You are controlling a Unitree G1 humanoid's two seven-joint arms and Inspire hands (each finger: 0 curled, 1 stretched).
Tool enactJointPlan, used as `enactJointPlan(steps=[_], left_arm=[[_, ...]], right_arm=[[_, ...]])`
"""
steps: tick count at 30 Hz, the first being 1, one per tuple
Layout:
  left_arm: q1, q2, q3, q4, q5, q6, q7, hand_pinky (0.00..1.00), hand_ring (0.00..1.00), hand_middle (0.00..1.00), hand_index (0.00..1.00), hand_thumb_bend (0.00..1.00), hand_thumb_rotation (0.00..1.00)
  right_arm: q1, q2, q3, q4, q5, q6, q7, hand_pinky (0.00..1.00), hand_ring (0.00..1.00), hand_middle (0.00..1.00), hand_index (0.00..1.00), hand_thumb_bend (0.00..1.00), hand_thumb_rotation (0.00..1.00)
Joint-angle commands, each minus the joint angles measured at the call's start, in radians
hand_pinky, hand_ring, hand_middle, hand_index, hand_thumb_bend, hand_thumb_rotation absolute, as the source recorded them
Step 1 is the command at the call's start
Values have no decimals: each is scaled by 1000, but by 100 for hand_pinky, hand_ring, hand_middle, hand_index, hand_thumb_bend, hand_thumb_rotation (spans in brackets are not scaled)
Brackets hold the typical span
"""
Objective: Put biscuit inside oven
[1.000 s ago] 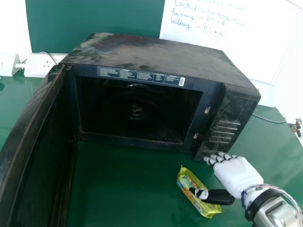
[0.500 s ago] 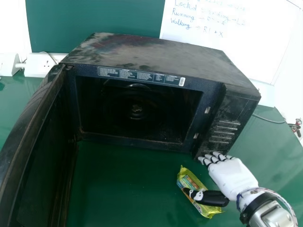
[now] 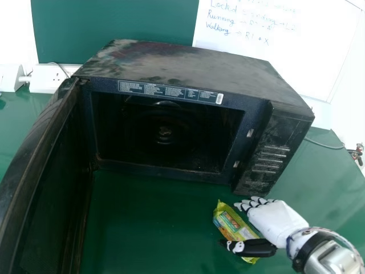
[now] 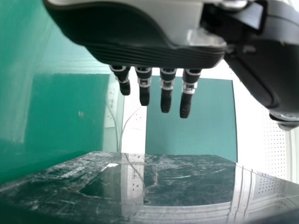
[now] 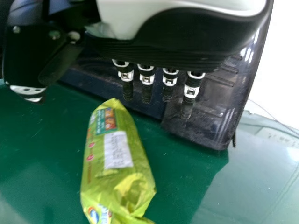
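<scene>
Well, biscuit (image 3: 229, 224) outside open oven (image 3: 182, 64)

Handwritten whiteboard (image 3: 274, 51) behind a green table (image 3: 154, 228).

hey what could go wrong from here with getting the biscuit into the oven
The right robot hand is open, not gripping the biscuit, so closing in might push the pack along the table instead.

Its fingertips point towards the oven front below the buttons, so reaching forward could bump it.

The biscuit lies near the right end of the opening, so a straight push in might catch that edge.
</scene>
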Motion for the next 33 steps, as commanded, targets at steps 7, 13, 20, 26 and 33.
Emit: enactJointPlan(steps=[7,13,20,26,33], left_arm=[[-2,4,10,12,-7,-8,-6,55,69,80,69,100,100],[-14,3,15,34,-5,-20,-18,55,68,79,68,100,100],[-15,4,18,42,-5,-29,-28,54,68,79,68,100,100],[0,2,18,27,-5,-25,-24,52,66,78,66,100,100],[8,3,24,36,-9,-40,-39,55,69,80,66,100,100]], right_arm=[[28,-64,-35,5,27,-36,27,85,93,100,100,85,97],[48,-60,-47,16,17,-50,15,84,93,100,100,85,97],[57,-48,-42,38,23,-50,-8,86,93,100,100,85,97],[72,-29,-21,55,-11,-72,-71,85,93,100,100,84,98],[66,3,15,34,-92,-29,-73,85,93,100,100,85,98]])
